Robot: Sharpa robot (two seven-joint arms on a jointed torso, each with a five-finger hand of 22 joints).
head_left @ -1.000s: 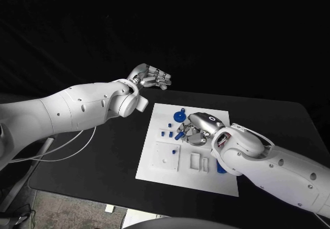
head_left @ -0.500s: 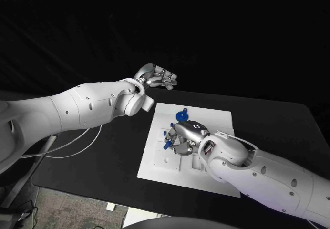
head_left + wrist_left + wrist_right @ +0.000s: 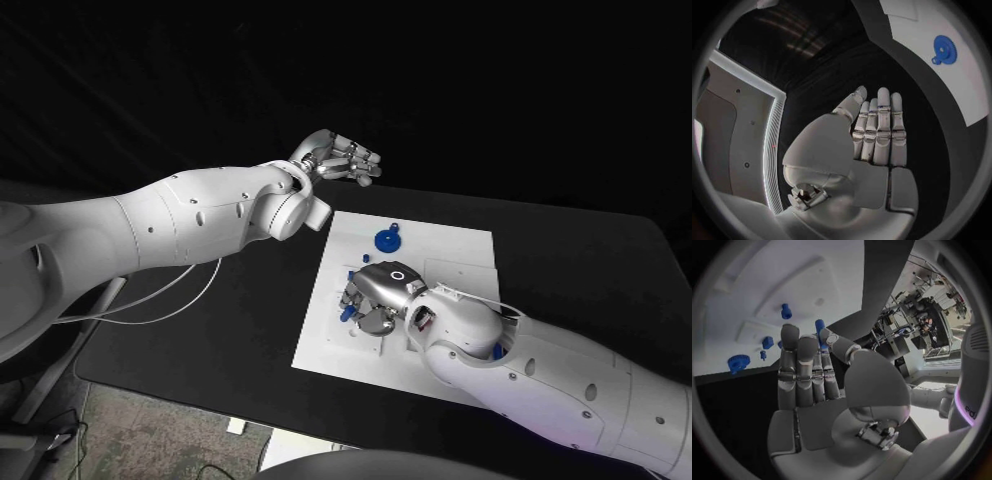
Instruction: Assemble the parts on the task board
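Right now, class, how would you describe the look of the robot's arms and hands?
Both arms have smooth white rounded shells with small dark screw holes. The left hand and right hand are silver metal with segmented fingers. A thin white cable loops beneath the left arm.

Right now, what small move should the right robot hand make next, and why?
Probably lower the right robot hand slightly toward the task board: it appears to pinch a blue part over the board, apparently not yet seated.
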